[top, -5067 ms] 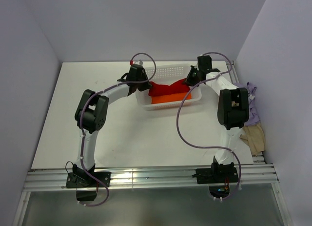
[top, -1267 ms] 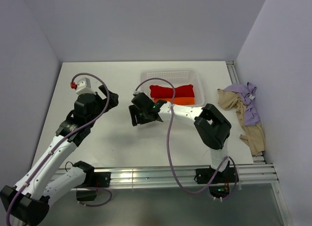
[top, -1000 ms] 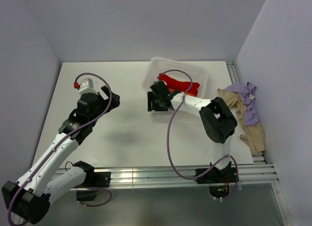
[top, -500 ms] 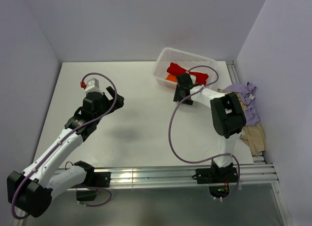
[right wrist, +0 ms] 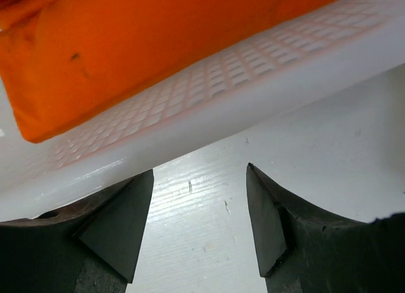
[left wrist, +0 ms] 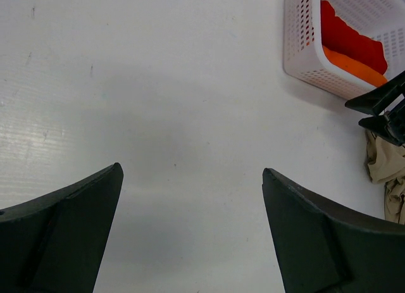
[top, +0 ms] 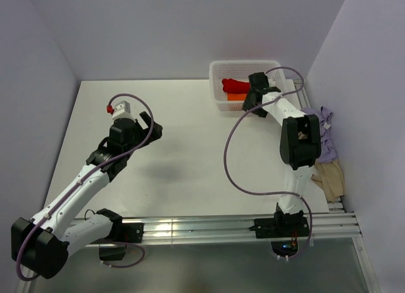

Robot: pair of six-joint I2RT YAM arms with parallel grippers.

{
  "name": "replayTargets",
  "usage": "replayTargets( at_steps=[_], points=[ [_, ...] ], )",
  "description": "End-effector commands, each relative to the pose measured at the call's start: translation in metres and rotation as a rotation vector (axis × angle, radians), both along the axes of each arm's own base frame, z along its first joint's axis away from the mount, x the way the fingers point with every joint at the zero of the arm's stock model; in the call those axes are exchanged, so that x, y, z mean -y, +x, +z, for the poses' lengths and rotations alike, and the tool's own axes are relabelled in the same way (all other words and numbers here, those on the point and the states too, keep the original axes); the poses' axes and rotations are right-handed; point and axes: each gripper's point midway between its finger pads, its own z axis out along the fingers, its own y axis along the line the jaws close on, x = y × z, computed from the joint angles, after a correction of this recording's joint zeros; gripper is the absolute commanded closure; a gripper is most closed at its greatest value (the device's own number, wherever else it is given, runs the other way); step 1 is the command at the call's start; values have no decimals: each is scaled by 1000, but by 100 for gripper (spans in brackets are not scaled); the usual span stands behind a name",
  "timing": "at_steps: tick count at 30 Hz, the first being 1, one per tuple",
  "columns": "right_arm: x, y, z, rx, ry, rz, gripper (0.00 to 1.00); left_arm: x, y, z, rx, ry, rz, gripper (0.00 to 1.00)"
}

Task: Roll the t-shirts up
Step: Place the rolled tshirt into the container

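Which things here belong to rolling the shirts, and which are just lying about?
For the job:
red shirt and orange shirt, both in the basket
lavender shirt and beige shirt, heaped at the right edge of the table

Just there:
basket
table

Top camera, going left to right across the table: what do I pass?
From the left: left gripper → white basket → lavender t-shirt at the table's right edge. The right gripper overlaps the basket, so it has no clear place in the order.
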Motion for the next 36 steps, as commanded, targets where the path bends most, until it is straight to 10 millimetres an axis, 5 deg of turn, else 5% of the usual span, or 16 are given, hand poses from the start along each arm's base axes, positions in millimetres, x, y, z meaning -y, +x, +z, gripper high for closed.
replayTargets(
  at_steps=[1,8,11,14,15,23,26,27,29,30,35,36],
  points=[
    [30,20,17,9,-11,-45,33,3,1,15,40,-18,-16,3],
    [3,-5,37,68,112,53,30,5,-2,21,53,-33,-31,3],
    [-5,-25,55,108,155,93,20,3,-6,24,60,-30,-31,3],
    [-8,-50,74,161,170,126,14,0,-11,25,66,-31,-30,3],
    [-9,-59,94,215,176,135,3,-1,-13,24,66,-30,-32,2],
    [-30,-133,121,431,287,249,2,-11,-40,8,74,-23,-55,0],
    [-21,-160,138,564,249,244,2,-22,-54,14,135,-42,-36,1],
    [-16,-169,125,560,228,236,2,-24,-59,16,155,-48,-34,1],
    [-9,-184,143,666,209,229,2,-31,-71,21,212,-67,-33,1],
    [-7,-191,134,669,205,225,2,-34,-75,22,221,-78,-22,1],
    [24,-228,155,858,177,70,1,-23,-93,17,317,-132,-120,0],
    [31,-233,146,861,162,42,0,-22,-95,13,322,-132,-130,1]
  ],
)
